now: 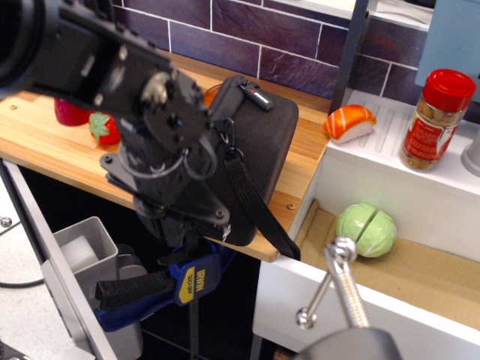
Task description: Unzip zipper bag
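Note:
The zipper bag (264,142) is a large black rounded case lying on the wooden counter (45,150), overhanging its front edge. Its red-white label (253,95) is at the far corner and its black strap (256,204) hangs down over the front. My arm's black wrist (161,142) covers the bag's left side. My gripper (187,225) points down at the bag's front-left edge; its fingers are hidden among black parts, so I cannot tell if it is open or shut. The green pull tab is hidden.
A blue-black clamp (176,283) hangs under the counter edge beside a grey bin (82,251). Red toy fruits (103,127) lie at left, an orange bowl (211,94) behind the bag. At right: a sushi toy (349,121), a red-lidded jar (439,120), a green cabbage (366,230), a metal handle (341,281).

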Robot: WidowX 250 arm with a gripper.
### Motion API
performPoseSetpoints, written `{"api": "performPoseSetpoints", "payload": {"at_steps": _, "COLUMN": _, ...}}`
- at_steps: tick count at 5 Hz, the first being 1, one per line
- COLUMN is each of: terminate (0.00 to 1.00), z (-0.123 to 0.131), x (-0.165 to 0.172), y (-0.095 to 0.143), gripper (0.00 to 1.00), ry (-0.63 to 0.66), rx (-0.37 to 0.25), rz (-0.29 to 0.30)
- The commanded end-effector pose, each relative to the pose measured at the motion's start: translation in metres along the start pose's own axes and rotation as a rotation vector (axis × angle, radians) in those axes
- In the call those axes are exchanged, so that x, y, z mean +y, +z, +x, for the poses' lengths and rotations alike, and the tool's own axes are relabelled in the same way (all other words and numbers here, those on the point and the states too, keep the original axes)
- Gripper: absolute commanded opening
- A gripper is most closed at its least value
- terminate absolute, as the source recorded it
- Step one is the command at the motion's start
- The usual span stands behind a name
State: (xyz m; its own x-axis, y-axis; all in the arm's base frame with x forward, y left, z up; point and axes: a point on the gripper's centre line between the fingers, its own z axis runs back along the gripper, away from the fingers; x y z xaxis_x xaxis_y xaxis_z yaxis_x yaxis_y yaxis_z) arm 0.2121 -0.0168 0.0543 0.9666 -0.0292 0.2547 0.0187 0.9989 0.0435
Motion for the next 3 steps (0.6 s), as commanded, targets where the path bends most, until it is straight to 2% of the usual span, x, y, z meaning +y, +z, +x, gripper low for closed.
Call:
{"api": "performPoseSetpoints", "payload": {"at_steps": 1, "terminate": 0.00, "z": 0.062, "x": 0.003, "y": 0.049, "gripper": 0.00, "ry": 0.068, "rx": -0.163, "rz": -0.060}}
{"api": "performPoseSetpoints", "payload": {"at_steps": 2, "terminate": 0.00, "z": 0.080, "x": -0.002, "y": 0.063, "gripper": 0.00, "ry": 0.107, "rx": -0.176, "rz": -0.083}}
{"api": "performPoseSetpoints", "payload": {"at_steps": 3, "terminate": 1.00, "z": 0.097, "x": -0.006, "y": 0.081, "gripper": 0.00, "ry": 0.151, "rx": -0.166, "rz": -0.138}}
